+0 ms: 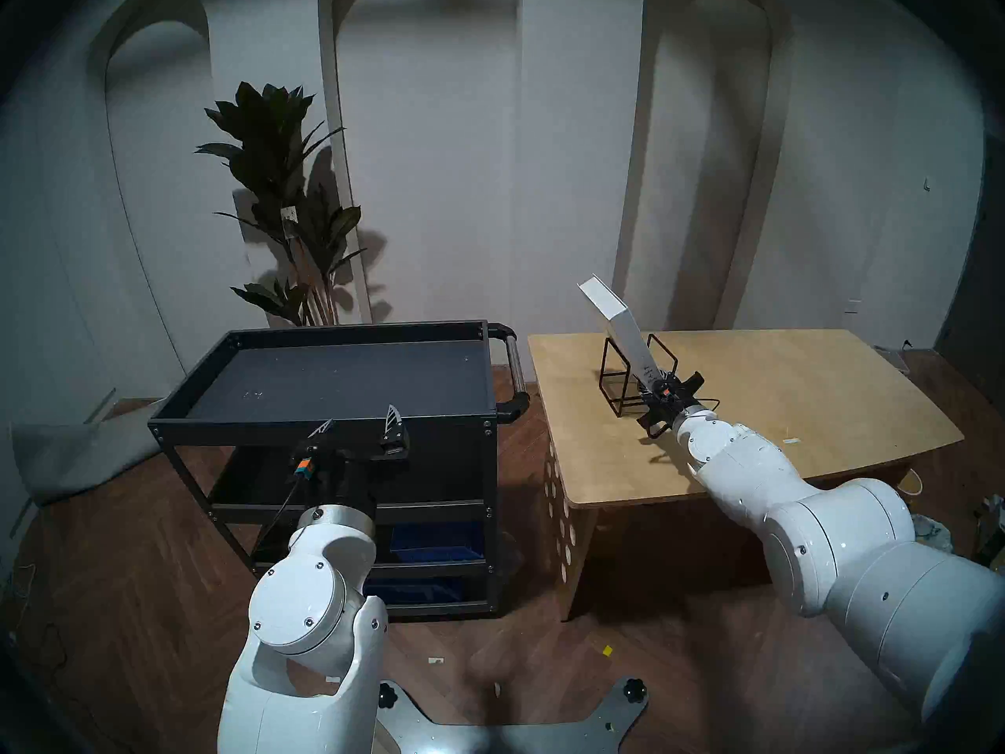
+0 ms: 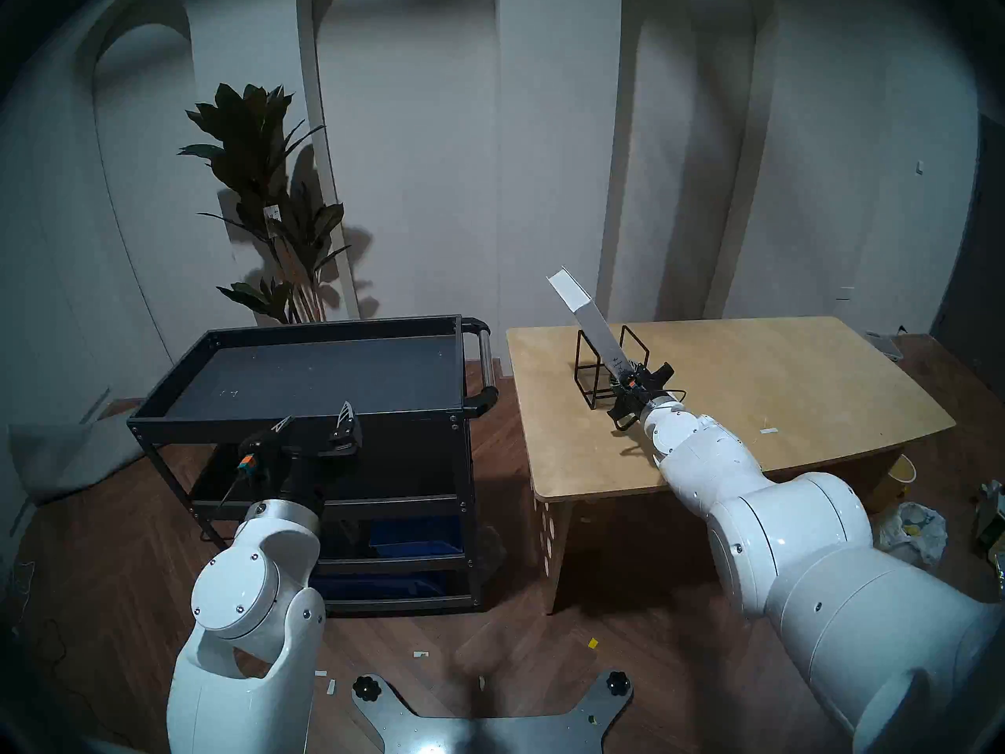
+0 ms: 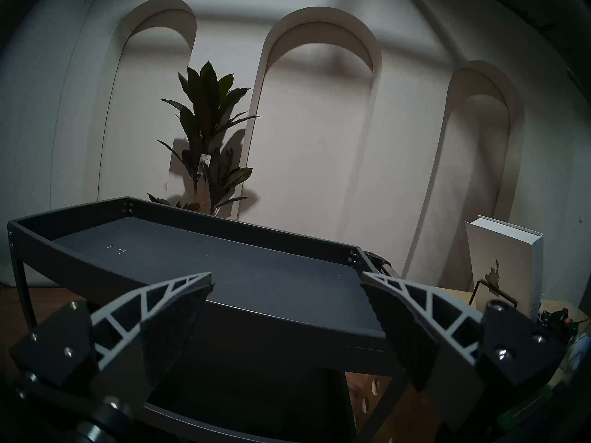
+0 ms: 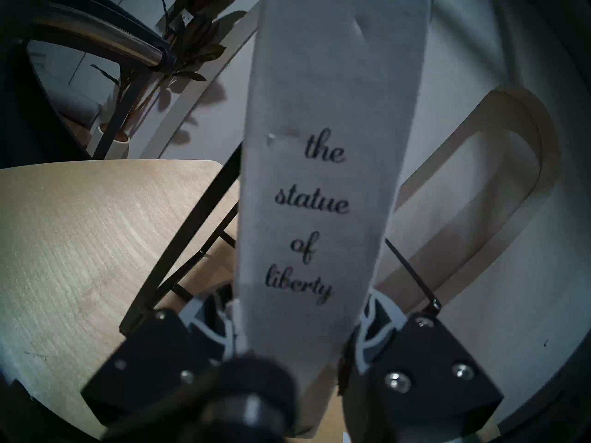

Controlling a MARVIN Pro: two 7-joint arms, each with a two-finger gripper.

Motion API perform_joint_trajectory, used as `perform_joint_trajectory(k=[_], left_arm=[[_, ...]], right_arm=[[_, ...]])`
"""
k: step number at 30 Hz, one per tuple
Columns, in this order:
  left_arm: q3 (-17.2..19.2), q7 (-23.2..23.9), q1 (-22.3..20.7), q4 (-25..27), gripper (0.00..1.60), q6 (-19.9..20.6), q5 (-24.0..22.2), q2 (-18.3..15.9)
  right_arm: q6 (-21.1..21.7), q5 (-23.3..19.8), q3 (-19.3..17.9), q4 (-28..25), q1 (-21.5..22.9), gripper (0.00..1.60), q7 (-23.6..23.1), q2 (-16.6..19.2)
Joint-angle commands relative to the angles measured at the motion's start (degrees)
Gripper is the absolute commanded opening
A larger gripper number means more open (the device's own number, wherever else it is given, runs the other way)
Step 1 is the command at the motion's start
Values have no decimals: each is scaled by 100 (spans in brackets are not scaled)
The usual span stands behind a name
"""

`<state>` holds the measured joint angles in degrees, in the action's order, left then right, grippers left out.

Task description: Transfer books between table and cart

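White hardcover book [image 1: 625, 331] standing in the black wire rack [image 1: 636, 380] on the tabletop [image 1: 761, 410], near the far left corner, leaning over toward the cart side with its top well above the rack. Right claw [image 4: 300, 324] clenched on the lower end of the spine, one finger [image 4: 208, 324] pressed against each side of the book, dark script reading "the statue of liberty" right in front of the wrist camera. Small dark statue figure visible on the cover from the left wrist view. Left claw [image 1: 361, 426] released, jaws spread wide with nothing between them, hovering at the near rim of the cart [image 1: 326, 421], level with the top tray. Top tray bare apart from a few pale specks; something blue on the lower shelves, too dark to say what. Cart parked just left of the tabletop, handle [image 1: 514, 366] facing it. Potted plant [image 1: 283, 192] behind the cart by the wall.
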<state>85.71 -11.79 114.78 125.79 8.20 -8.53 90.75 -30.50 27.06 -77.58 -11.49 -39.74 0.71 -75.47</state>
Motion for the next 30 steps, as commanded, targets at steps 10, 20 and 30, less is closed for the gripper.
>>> perform_joint_trajectory(k=[10, 20, 30], left_arm=[[-72, 42, -31, 109, 160, -56, -22, -47], [-8, 113, -39, 224, 160, -42, -195, -33], [11, 170, -76, 217, 160, -23, -288, -74]], right_arm=[[-661, -220, -260, -68, 248, 0, 155, 85], [-795, -343, -419, -385, 195, 0, 333, 7], [-1037, -363, -426, -815, -17, 0, 293, -31]])
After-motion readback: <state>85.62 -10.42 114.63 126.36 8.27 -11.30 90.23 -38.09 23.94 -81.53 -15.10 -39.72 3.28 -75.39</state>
